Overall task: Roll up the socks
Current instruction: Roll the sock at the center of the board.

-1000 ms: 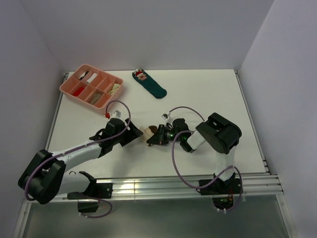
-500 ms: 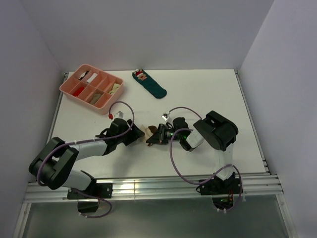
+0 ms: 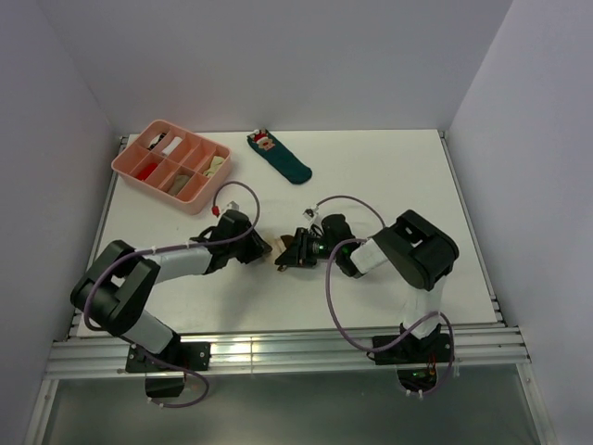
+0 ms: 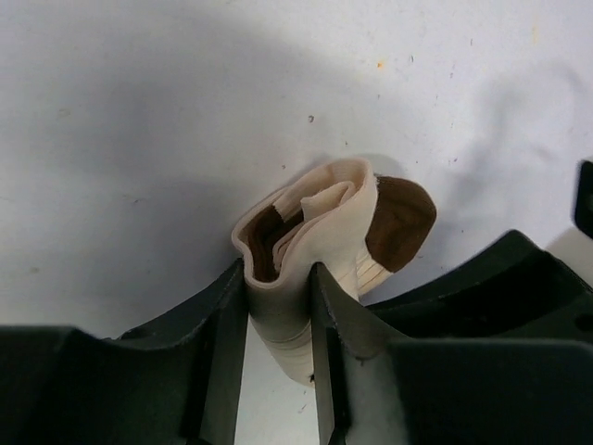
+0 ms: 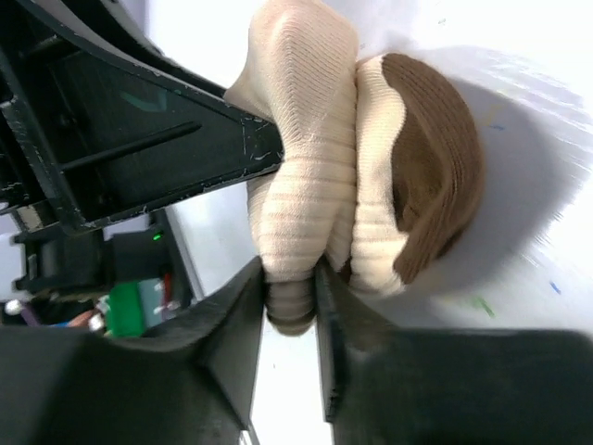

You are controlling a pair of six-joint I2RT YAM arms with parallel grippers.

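Observation:
The socks (image 3: 277, 247) lie as one rolled bundle in the middle of the table, between my two grippers. The left wrist view shows them as a cream roll (image 4: 320, 218) with a brown part behind it. My left gripper (image 4: 278, 311) is shut on the cream fabric, pinching a fold, and it reaches in from the left (image 3: 263, 248). In the right wrist view the socks (image 5: 310, 158) are ribbed cream beside a tan-brown part (image 5: 440, 181). My right gripper (image 5: 290, 287) holds the roll's cream end between its fingers, coming from the right (image 3: 290, 252).
A pink compartment tray (image 3: 125, 168) with small items stands at the back left. A dark teal sock (image 3: 283, 159) with a red-and-white figure lies at the back centre. The left arm's black finger (image 5: 176, 153) shows close by in the right wrist view.
My left gripper has slid right onto the bundle and closed on it. The right gripper stays at the bundle, its jaws slightly wider than before.

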